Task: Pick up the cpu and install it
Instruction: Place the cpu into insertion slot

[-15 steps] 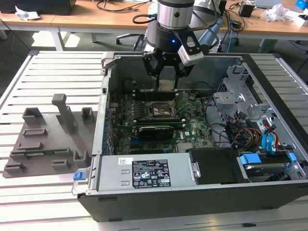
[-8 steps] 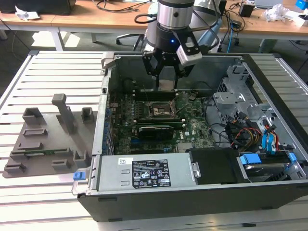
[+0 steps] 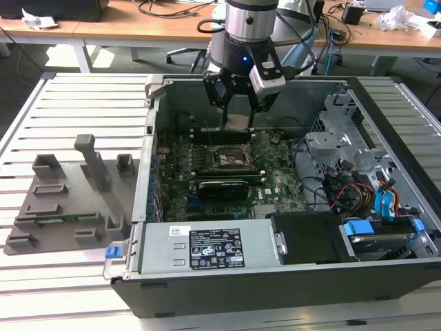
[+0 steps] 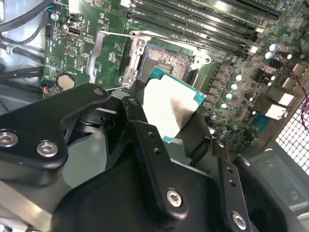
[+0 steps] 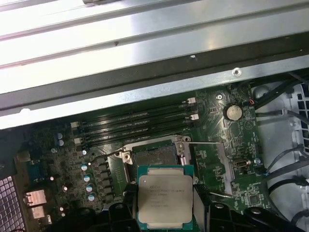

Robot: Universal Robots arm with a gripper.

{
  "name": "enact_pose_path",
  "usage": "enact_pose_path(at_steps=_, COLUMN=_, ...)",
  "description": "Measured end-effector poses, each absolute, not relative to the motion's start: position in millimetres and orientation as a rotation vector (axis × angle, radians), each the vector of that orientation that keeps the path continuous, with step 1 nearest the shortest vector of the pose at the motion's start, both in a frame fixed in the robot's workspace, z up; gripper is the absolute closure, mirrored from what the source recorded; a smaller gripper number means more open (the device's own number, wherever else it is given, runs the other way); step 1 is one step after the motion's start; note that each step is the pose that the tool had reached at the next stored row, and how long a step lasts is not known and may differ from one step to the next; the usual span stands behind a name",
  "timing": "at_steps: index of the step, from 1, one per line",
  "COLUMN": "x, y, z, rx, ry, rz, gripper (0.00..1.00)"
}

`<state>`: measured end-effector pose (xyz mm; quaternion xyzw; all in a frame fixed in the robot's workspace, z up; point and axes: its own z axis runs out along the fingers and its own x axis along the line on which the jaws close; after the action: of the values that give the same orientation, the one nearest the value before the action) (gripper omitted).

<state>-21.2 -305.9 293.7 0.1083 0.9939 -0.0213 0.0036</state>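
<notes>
The gripper [image 3: 239, 114], clamped on the cpu [image 5: 164, 197], holds it just above the open socket [image 5: 155, 154], not yet touching.

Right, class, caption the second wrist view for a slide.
Gripper holding the cpu over the open socket on the green motherboard.

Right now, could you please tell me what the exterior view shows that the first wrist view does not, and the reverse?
The exterior view adds the whole computer case, the grey fixture beside it on the exterior view's left, the slatted table and the arm above. The first wrist view adds close detail: the coin battery, the memory slots and print on the cpu. Both share the gripper shut on the cpu, held over the green motherboard near the open socket.
</notes>
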Motion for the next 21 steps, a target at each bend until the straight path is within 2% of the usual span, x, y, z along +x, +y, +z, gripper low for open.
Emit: enact_pose_path(at_steps=21, x=-21.2, y=-305.9, z=293.7, rx=0.719, ry=3.055, rz=-0.074, gripper=0.45)
